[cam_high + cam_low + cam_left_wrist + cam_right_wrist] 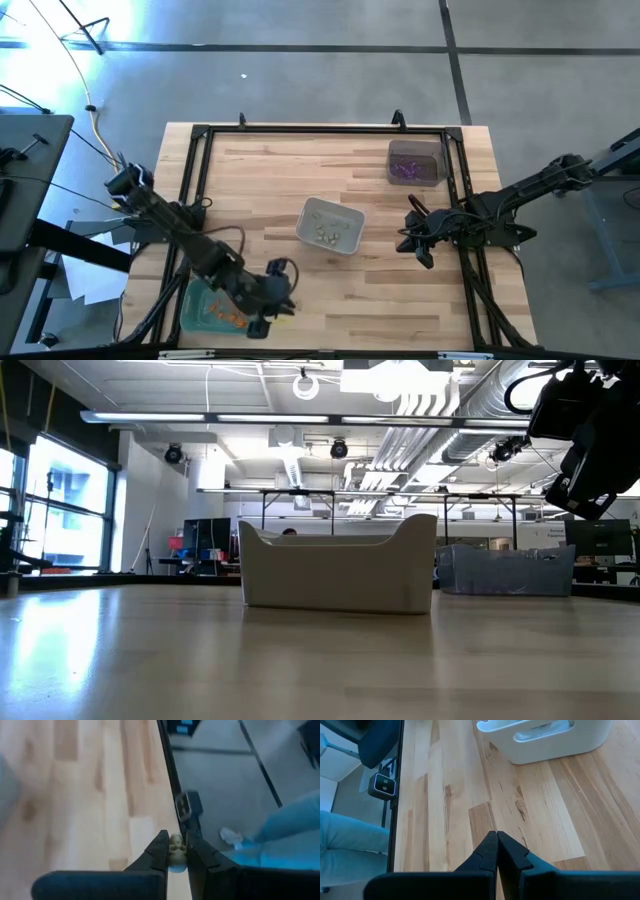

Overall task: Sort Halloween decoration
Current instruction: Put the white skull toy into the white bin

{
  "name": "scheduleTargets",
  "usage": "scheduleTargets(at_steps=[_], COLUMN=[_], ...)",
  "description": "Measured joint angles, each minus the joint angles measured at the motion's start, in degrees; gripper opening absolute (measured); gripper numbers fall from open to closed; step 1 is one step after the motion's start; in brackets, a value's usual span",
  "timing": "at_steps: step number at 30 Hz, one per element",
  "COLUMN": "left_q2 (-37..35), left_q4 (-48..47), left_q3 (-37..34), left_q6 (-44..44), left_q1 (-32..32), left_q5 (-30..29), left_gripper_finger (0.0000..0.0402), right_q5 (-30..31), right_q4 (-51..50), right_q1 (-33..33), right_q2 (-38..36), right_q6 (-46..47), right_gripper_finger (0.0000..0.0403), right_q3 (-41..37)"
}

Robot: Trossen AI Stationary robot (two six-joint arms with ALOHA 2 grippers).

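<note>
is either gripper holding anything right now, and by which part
The left gripper pinches a tiny pale whitish-beige trinket at its jaw tips, gripped across its sides. The right gripper is shut on nothing.

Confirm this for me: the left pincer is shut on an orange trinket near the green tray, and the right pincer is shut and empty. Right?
Not quite. The trinket in the left pincer is pale whitish-beige, not orange; the left wrist view shows it pinched between the fingertips. The rest holds: that pincer is near the green tray, and the right pincer is shut and empty.
</note>
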Motion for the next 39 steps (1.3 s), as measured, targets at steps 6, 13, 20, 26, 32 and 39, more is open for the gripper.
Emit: scheduleTargets(at_steps=[6,13,20,26,32,39], left_q2=[-3.52,-3.74,-3.77,-3.64,-3.61,-0.14], left_q4=[-0.35,-0.65,-0.43,-0.41,-0.41,0.82], left_q3=[0.05,0.06,0.07,0.07,0.07,0.20], left_q6=[4.50,11.33,21.03,22.61,22.59,22.51], left_q1=[3.28,12.22,23.21,31.44,35.15,35.64], left_q5=[-4.12,-6.89,-6.96,-6.63,-4.86,-4.86], left_gripper_finger=[0.0029,0.0036,0.0036,0.0037,0.0037,0.0037], right_q5=[-0.01,-0.02,-0.02,-0.01,0.00,0.00], right_q4=[-0.01,0.00,0.00,0.00,0.00,0.05], right_q1=[-0.01,-0.02,-0.02,0.00,0.00,-0.01], right_q2=[0.00,0.00,0.00,0.00,0.00,0.02], right_q6=[-0.02,-0.02,-0.02,-0.02,0.00,-0.02], right_gripper_finger=[0.0000,0.0000,0.0000,0.0000,0.0000,0.0000], right_q3=[0.01,0.02,0.00,0.00,0.00,0.02])
